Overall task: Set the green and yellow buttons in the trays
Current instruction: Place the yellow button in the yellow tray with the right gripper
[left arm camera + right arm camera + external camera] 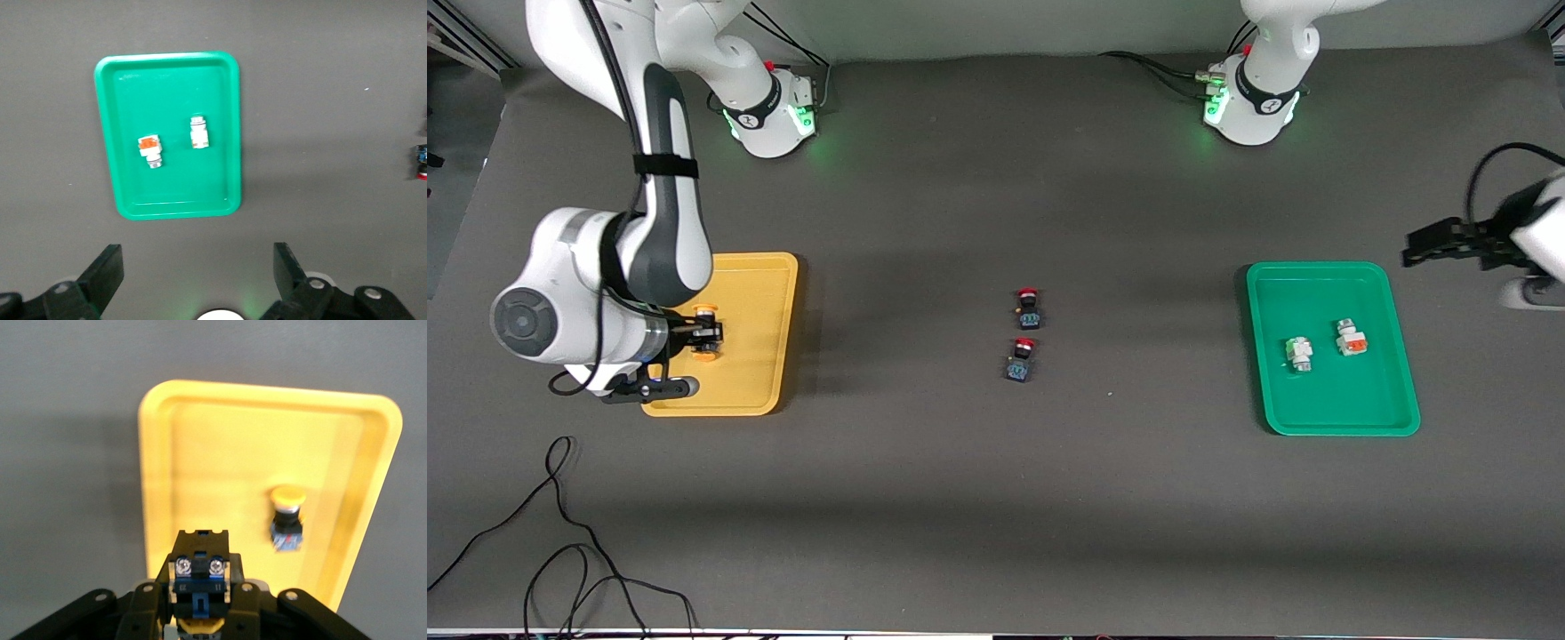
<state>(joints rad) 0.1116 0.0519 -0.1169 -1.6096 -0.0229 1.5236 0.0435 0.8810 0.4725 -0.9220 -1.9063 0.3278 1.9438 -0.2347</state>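
Right gripper (197,603) is over the yellow tray (769,302), jaws clamped on a yellow-capped button (199,577); a second yellow-capped one (287,520) already lies in that tray. Left gripper (197,277) is moving with jaws wide apart, up beside the green tray (1316,280), which holds both white buttons (1299,353) (one green-marked, one orange-red (1351,338)). Two red-capped buttons (1029,307) sit mid-table.

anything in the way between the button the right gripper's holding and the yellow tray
Nothing visible. The right gripper holds a yellow-capped button right over the yellow tray; the other yellow-capped button already in it lies off to the side.
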